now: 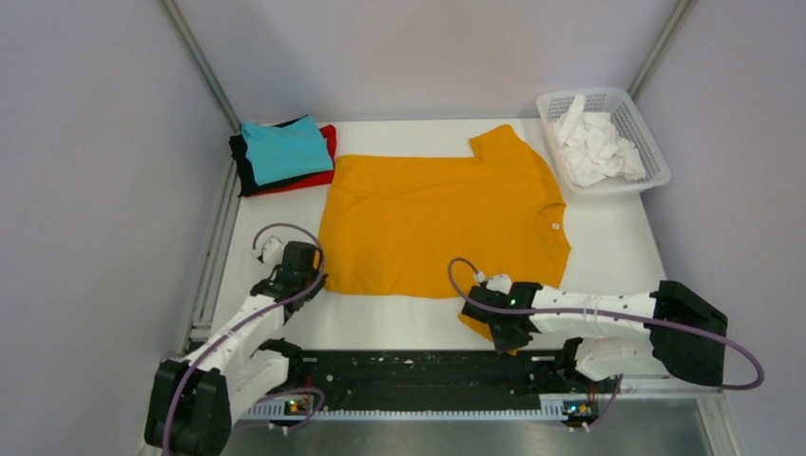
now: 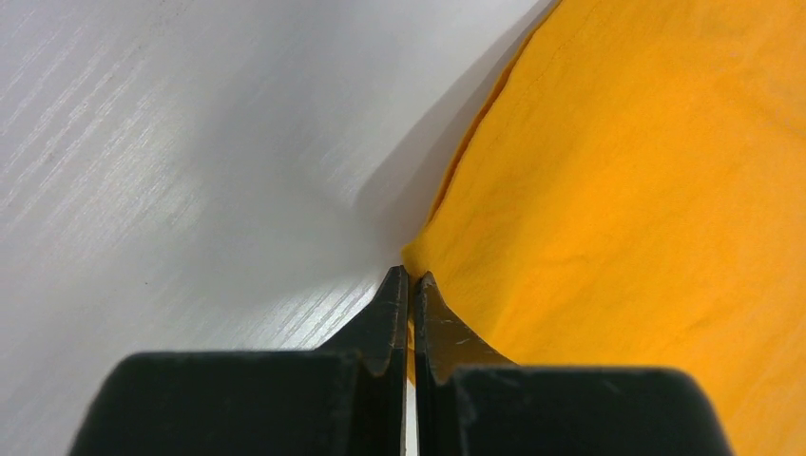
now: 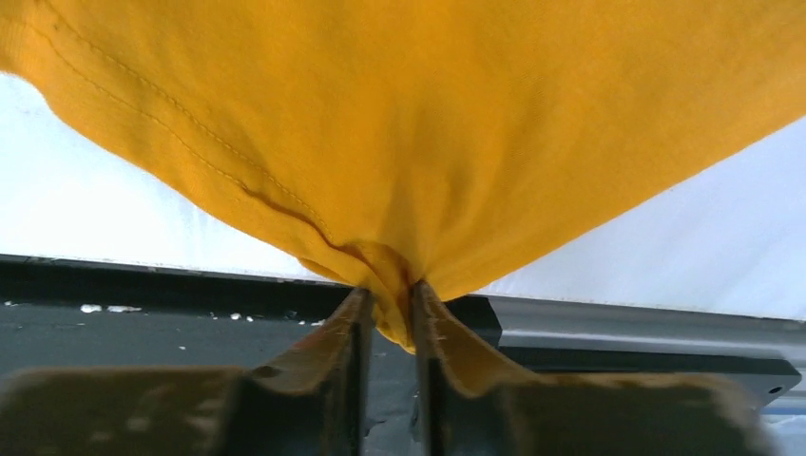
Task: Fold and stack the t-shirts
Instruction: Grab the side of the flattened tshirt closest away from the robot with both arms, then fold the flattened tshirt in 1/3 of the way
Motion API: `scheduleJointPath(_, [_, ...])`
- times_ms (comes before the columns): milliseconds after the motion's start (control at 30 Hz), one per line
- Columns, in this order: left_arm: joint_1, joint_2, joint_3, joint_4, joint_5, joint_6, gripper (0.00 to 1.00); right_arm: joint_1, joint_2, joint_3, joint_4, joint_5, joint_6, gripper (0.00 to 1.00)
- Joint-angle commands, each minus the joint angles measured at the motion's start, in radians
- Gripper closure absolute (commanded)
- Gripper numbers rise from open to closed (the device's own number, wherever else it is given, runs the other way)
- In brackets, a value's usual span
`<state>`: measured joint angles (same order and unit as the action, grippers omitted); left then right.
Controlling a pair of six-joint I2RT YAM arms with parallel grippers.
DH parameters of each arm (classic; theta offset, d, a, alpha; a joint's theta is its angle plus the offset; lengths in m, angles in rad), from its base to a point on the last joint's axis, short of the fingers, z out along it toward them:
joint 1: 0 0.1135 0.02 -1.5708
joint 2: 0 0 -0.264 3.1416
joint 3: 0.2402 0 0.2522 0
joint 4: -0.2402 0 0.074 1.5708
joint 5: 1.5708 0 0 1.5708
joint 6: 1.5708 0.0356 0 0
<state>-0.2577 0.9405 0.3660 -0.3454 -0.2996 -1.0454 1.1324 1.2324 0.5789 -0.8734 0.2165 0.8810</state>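
Right gripper (image 3: 390, 296) pinches a bunched fold of the mustard-orange t-shirt (image 3: 456, 114), tenting its stitched edge at lower centre. Left gripper (image 2: 411, 277) is clamped tight on its lower-left hem corner. Lightly wrinkled, it lies spread mid-frame on the white table (image 1: 618, 256). Folded teal, black and red t-shirts (image 1: 285, 152) sit stacked upper left.

You have no text, brand, number or sign that can be read in any of the views. The one label you can spot is a small white tag (image 1: 549, 226) at the collar of the orange shirt (image 1: 428, 223), toward the right of the worktop. It is too small for you to read.
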Motion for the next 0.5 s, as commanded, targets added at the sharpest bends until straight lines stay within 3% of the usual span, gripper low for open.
scheduleJointPath(0, [-0.003, 0.002, 0.012, -0.007, -0.004, -0.009, 1.00, 0.008, -0.014, -0.042, 0.070, 0.111, 0.044, 0.85])
scheduleJointPath(133, [-0.003, -0.003, 0.018, -0.037, 0.007, -0.022, 1.00, 0.007, -0.155, -0.052, 0.094, 0.102, 0.022, 1.00])
scheduleJointPath(300, [-0.003, -0.051, 0.011, -0.092, 0.041, -0.046, 1.00, 0.008, -0.344, -0.044, 0.070, 0.057, 0.026, 1.00])
scheduleJointPath(467, [-0.005, -0.138, -0.004, -0.177, 0.054, -0.065, 1.00, 0.009, -0.429, -0.028, -0.020, 0.018, 0.048, 1.00])
